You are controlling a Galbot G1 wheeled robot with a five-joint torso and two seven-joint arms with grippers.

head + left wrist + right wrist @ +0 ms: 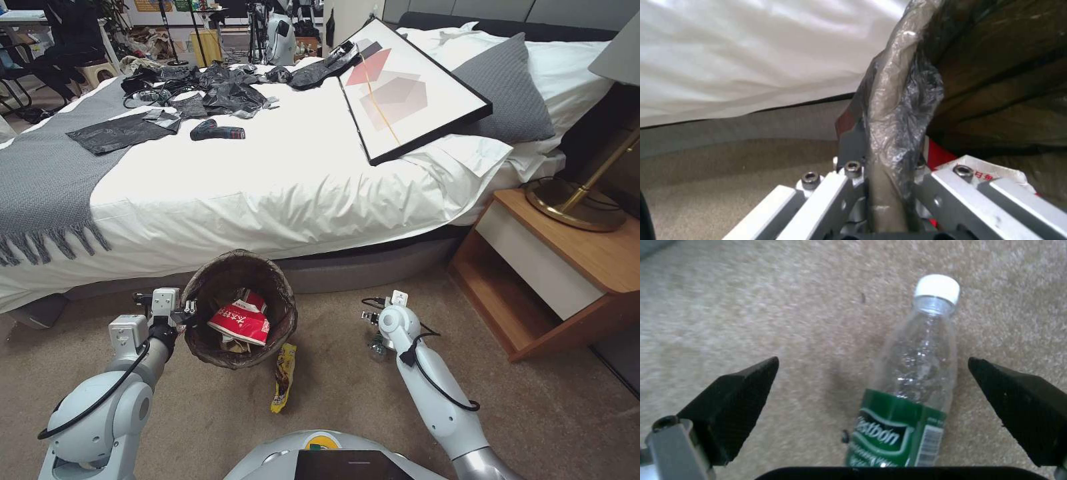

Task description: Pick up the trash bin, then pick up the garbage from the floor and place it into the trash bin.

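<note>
The right gripper (871, 390) hangs spread over a bottle (911, 380) lying flat on the carpet (751, 306), one pad (735, 396) on each side — not yet touching. The left gripper (889, 186) pinches the bagged rim of the bin (240, 310), which holds a red-and-white wrapper (241, 319). A yellow wrapper (283, 377) lies just beside the bin. The step in hand looks like the bottle pick — next, lower and close across its body.

bottle (907, 386) base cut off by frame edge, trash bin (200, 293) wall perhaps white, hidden under liner
</note>
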